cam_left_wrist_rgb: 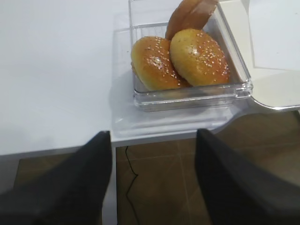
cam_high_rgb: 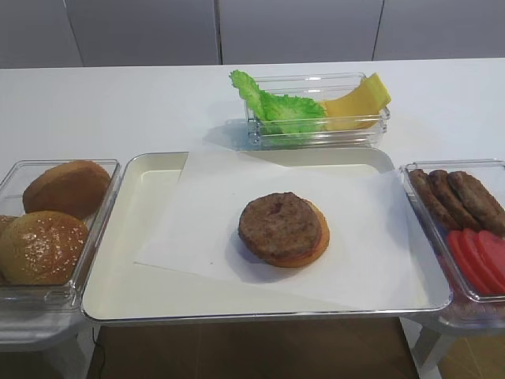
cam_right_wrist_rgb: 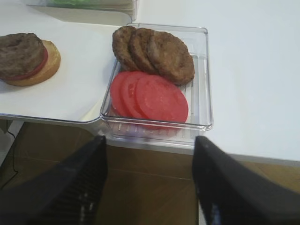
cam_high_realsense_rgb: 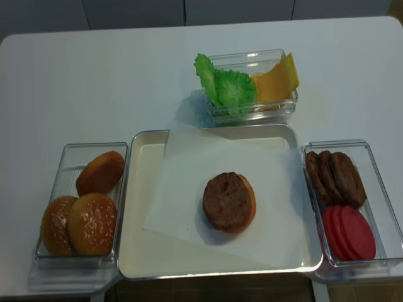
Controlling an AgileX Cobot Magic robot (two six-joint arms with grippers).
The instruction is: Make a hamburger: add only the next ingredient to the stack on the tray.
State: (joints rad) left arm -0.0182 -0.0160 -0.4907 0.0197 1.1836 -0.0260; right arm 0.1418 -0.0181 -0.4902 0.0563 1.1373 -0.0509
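Both tools sit off the near edge of the surface, over the floor. Right tool (cam_right_wrist_rgb: 149, 183): its two fingers well apart, nothing between them. Left tool (cam_left_wrist_rgb: 152, 183): same, fingers spread and empty.

Key relation: the tray (cam_high_rgb: 150, 300) lies ahead and to the left of my right tool, and the patty (cam_high_rgb: 281, 227) already sits on the stack (cam_high_rgb: 316, 251), covering the red disc, with the tan bun base peeking out on the right side. It's round, so no long axis to line up on. I read the patty step as done; the hamburger (cam_high_realsense_rgb: 229, 201) sits mid-tray on the white paper (cam_high_rgb: 213, 205), slightly toward the right edge, so the right arm is the nearer one.

Containers:
- Right tub (cam_right_wrist_rgb: 204, 75), at the right near corner of the surface, touching the tray's right rim: three spare patties (cam_right_wrist_rgb: 154, 54) overlapped at the far end, tomato slices (cam_right_wrist_rgb: 150, 98) overlapped at the near end. Directly ahead of the right tool.
- Left tub (cam_left_wrist_rgb: 140, 96), beside the tray's left rim: two domed bun tops (cam_left_wrist_rgb: 180, 58), sesame side up, one plain bun base tilted on edge behind them.
- Far tub (cam_high_rgb: 316, 130), beyond the tray's far edge: lettuce (cam_high_rgb: 272, 103) left, cheese slices (cam_high_rgb: 359, 103) right.
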